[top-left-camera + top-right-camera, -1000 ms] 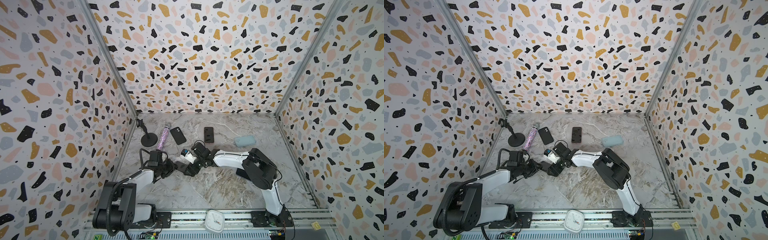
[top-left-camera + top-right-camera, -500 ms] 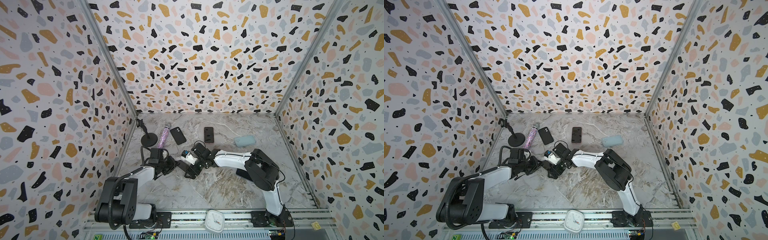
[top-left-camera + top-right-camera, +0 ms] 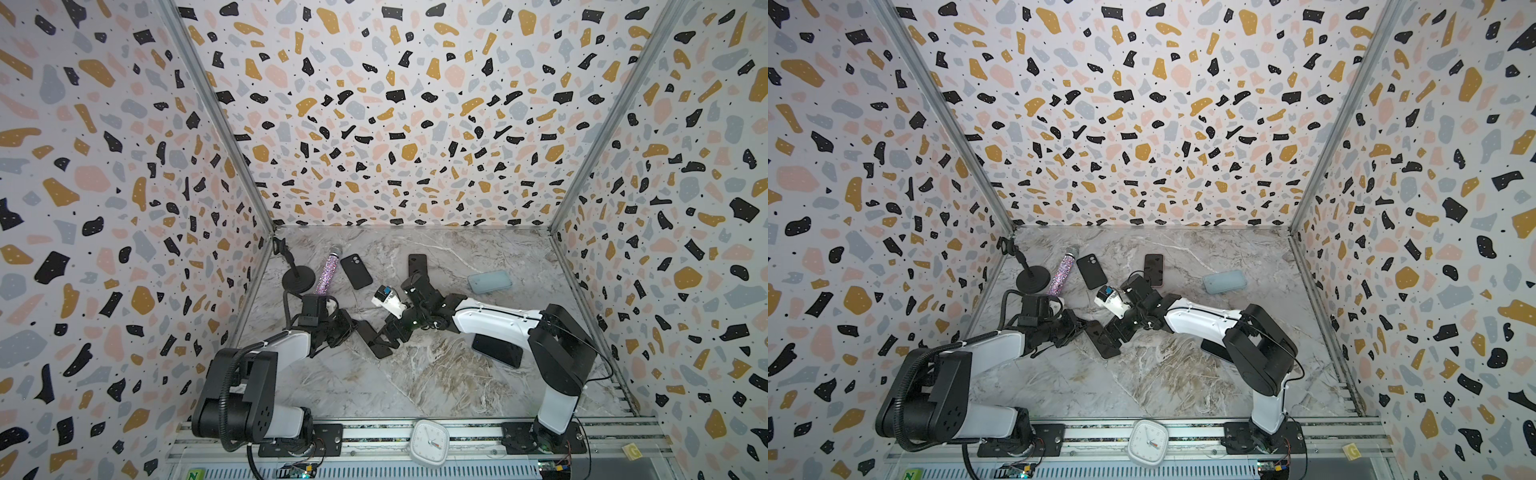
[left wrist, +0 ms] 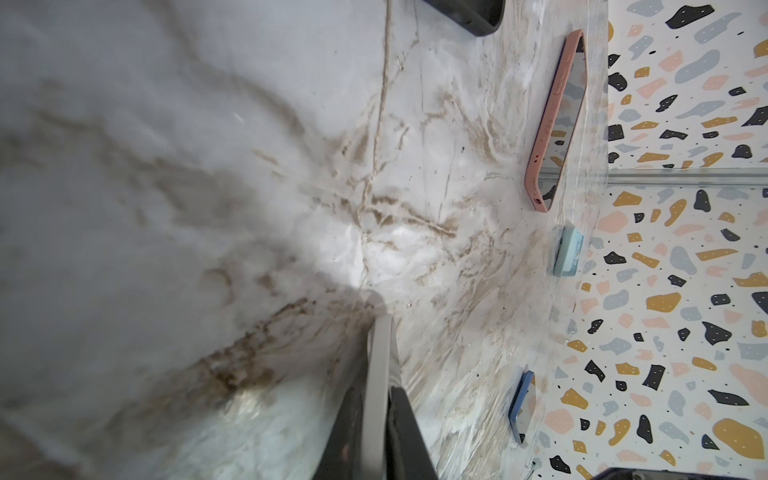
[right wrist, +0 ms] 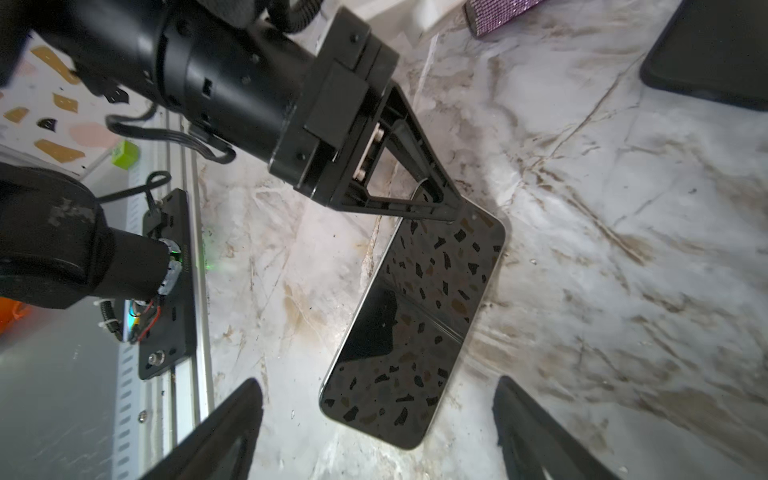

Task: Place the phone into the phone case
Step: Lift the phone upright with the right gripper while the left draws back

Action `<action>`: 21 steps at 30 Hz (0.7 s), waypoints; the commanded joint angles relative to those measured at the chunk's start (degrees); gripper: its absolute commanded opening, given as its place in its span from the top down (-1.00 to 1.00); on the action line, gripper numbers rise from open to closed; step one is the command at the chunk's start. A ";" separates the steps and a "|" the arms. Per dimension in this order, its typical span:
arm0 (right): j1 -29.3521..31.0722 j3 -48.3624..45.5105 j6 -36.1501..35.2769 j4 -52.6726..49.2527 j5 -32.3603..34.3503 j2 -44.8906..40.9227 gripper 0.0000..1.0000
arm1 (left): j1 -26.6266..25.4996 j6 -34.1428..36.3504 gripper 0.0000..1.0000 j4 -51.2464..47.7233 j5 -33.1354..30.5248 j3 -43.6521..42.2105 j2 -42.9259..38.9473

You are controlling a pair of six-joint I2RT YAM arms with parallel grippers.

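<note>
The phone (image 3: 374,340) (image 3: 1103,341) is a dark glossy slab low on the marble, between the two arms. My left gripper (image 3: 354,329) (image 3: 1084,328) (image 5: 453,208) is shut on its left end. In the left wrist view the phone's grey edge (image 4: 378,365) runs between the pinching fingers (image 4: 405,419) of that gripper (image 4: 376,399). My right gripper (image 3: 391,332) (image 3: 1118,332) (image 5: 378,386) is open, its fingers either side of the phone's (image 5: 415,324) other end, apart from it. A black phone case (image 3: 356,271) (image 3: 1091,271) lies behind, camera cutout up.
A light-blue case (image 3: 489,281) (image 3: 1224,281) lies at the back right, with a black phone (image 3: 417,266) near the middle back. Another dark phone (image 3: 496,351) lies under the right arm. A glittery purple bottle (image 3: 327,272) and a black round stand (image 3: 298,279) are back left.
My left gripper has reached in and closed on the phone's left end. My right gripper has let the phone go and now stands wide around its other end.
</note>
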 commanded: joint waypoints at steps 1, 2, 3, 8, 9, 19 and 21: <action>-2.12 -2.65 6.36 5.75 -3.75 -3.99 -0.66 | -0.42 -3.67 1.00 -0.47 -0.37 -0.28 0.61; -2.65 -3.87 8.33 7.80 -4.51 -4.87 -0.64 | -0.42 -4.56 1.00 0.06 -0.13 -0.07 0.40; -3.27 -5.38 10.76 10.32 -5.03 -6.11 -0.60 | -0.42 -5.28 1.00 0.09 0.13 0.40 0.09; -5.98 -13.64 22.58 22.78 -5.30 -12.23 -0.50 | -0.42 -10.55 1.00 2.65 2.14 2.65 -0.91; -6.51 -15.43 25.62 25.43 -4.59 -13.57 -0.50 | -0.42 -12.41 1.00 4.18 2.54 2.82 -1.11; -13.06 -34.15 61.58 49.47 5.24 -24.35 -0.51 | -1.38 -30.18 1.00 24.48 -0.91 3.59 -2.71; -13.41 -35.80 67.90 53.52 5.63 -23.82 -0.52 | -2.70 -33.45 1.00 30.09 -2.12 3.60 -2.33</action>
